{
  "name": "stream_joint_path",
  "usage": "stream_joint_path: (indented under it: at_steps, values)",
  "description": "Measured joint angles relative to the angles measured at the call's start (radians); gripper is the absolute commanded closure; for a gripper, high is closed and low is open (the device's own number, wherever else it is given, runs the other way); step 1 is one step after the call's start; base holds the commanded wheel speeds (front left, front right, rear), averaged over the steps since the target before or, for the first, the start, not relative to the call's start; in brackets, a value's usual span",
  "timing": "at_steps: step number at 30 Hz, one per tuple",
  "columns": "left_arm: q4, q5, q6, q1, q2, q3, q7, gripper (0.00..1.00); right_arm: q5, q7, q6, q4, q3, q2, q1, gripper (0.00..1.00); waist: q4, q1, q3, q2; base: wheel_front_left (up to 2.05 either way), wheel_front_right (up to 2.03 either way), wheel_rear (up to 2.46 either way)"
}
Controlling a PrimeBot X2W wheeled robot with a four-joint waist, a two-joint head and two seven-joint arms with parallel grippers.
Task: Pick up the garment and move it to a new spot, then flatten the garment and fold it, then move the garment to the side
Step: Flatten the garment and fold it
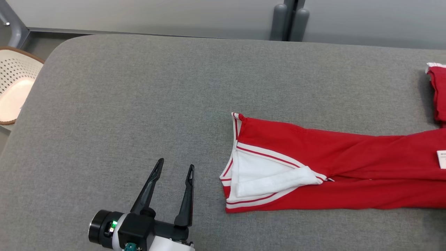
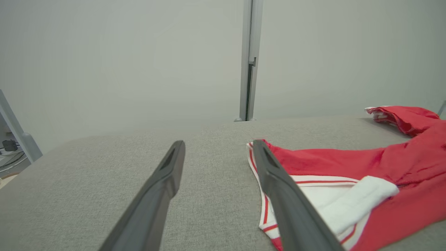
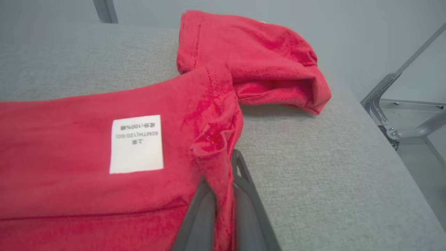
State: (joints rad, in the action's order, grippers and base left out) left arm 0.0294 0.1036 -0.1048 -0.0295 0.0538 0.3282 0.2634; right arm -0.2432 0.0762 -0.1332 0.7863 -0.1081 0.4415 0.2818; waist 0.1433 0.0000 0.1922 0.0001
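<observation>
Nearest the robot, the left tool [image 1: 176, 163] hovers low over a grey padded worktop [image 1: 139, 104], its two dark fingers spread apart and gripping nothing. The red garment [image 1: 348, 167] lies flat on the worktop just to the right of this tool, not touching it, and stretches away past the right edge of the head view. The end of the garment closest to the left tool is the white collar [image 1: 264, 174] with thin red stripes, folded open to show a white lining.

Further right along the cloth, the right tool [image 3: 221, 181] has its fingers pressed together on a raised ridge of red fabric, clamping the garment. A white printed label [image 3: 136, 143] lies flat on the cloth just left of that pinch. Beyond it, a short sleeve [image 3: 261, 52] is bunched near the worktop's far edge.

At the far left, beside the worktop, stands a pale perforated basket [image 1: 14, 87]. A plain grey wall [image 1: 174, 14] runs behind everything.
</observation>
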Motion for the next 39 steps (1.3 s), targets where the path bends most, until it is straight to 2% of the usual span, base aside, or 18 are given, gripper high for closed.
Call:
stream_joint_path:
  at_steps: [4, 9, 16, 17, 22, 28, 39]
  values:
    - [-0.005, -0.009, 0.014, 0.012, -0.001, -0.011, 0.0, 0.0, 0.007, 0.014, 0.001, -0.073, -0.019, 0.054, -0.028, 1.0, -0.029, 0.0, -0.001, 0.0, 0.0, 0.0, 0.0]
    - [-0.012, -0.016, 0.026, 0.012, -0.002, -0.021, 0.0, 0.0, 0.026, -0.016, 0.001, -0.232, -0.03, 0.028, -0.049, 1.0, -0.054, 0.0, -0.013, 0.0, 0.0, 0.0, 0.0]
    - [-0.03, -0.023, 0.042, 0.006, -0.003, -0.016, 0.0, 0.0, 0.111, -0.165, 0.001, -0.606, -0.021, -0.132, -0.118, 1.0, -0.057, 0.0, -0.04, 0.0, 0.0, 0.0, 0.0]
    - [-0.031, -0.026, 0.043, 0.005, -0.004, -0.015, 0.0, 0.0, 0.138, -0.22, 0.001, -0.718, -0.006, -0.195, -0.146, 1.0, -0.049, 0.0, -0.046, 0.0, 0.0, 0.0, 0.0]
    - [-0.037, -0.031, 0.051, 0.002, -0.003, -0.01, 0.0, 0.0, 0.184, -0.296, 0.001, -0.903, 0.073, -0.31, -0.196, 1.0, -0.013, 0.0, -0.055, 0.0, 0.0, 0.0, 0.0]
    - [-0.042, -0.032, 0.052, -0.002, -0.004, -0.002, 0.0, 0.0, 0.184, -0.312, 0.001, -0.929, 0.171, -0.369, -0.216, 1.0, 0.045, 0.0, -0.059, 0.0, 0.0, 0.0, 0.0]
    - [-0.044, -0.03, 0.051, -0.002, -0.004, 0.009, 0.0, 0.0, 0.147, -0.222, 0.002, -0.753, 0.237, -0.391, -0.179, 1.0, 0.137, 0.0, -0.037, 0.0, 0.0, 0.0, 0.0]
